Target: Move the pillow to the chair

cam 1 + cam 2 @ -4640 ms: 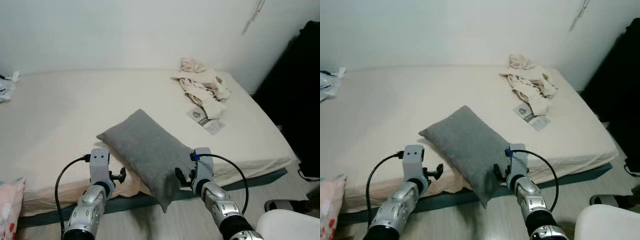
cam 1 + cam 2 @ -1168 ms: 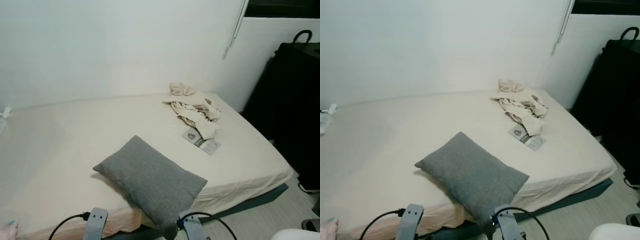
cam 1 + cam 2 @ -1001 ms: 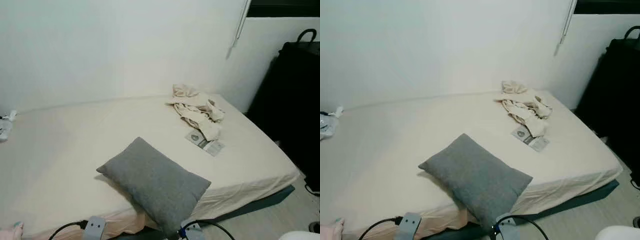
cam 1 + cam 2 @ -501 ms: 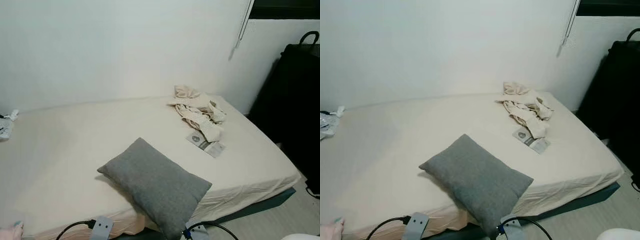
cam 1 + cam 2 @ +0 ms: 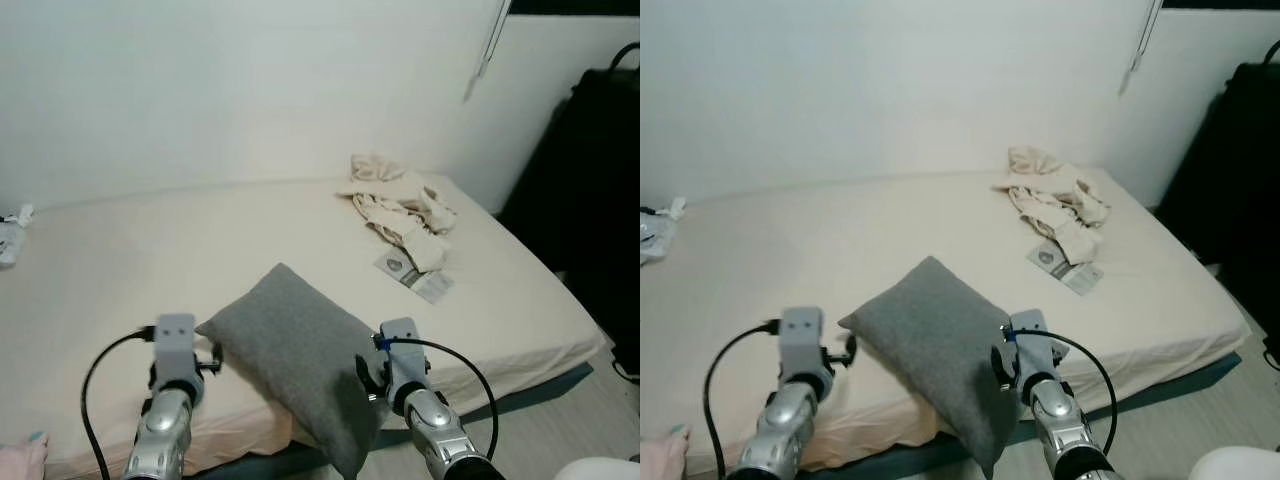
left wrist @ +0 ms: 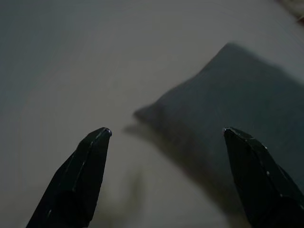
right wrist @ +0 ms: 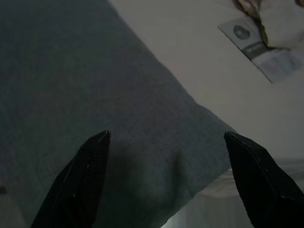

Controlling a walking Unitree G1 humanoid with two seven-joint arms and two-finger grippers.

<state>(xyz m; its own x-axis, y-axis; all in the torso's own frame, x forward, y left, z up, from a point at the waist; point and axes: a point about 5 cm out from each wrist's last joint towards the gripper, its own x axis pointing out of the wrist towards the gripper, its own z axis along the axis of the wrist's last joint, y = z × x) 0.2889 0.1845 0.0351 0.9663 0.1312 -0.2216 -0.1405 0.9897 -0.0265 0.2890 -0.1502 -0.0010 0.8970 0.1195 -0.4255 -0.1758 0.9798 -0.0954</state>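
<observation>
1. The grey pillow (image 5: 300,355) lies on the near edge of the bed (image 5: 120,250), with one corner hanging over.
2. The left gripper (image 6: 164,137) is spread wide by the pillow's left corner. The right gripper (image 7: 166,140) is spread wide over its right side.
3. To do this well, I think both should push in from each side and squeeze the soft cloth together, then lift evenly so it does not sag or slip.
4. The chair is hard to find. A white shape (image 5: 600,468) at the near right is cut off.
5. The wrist views are dark.
</observation>
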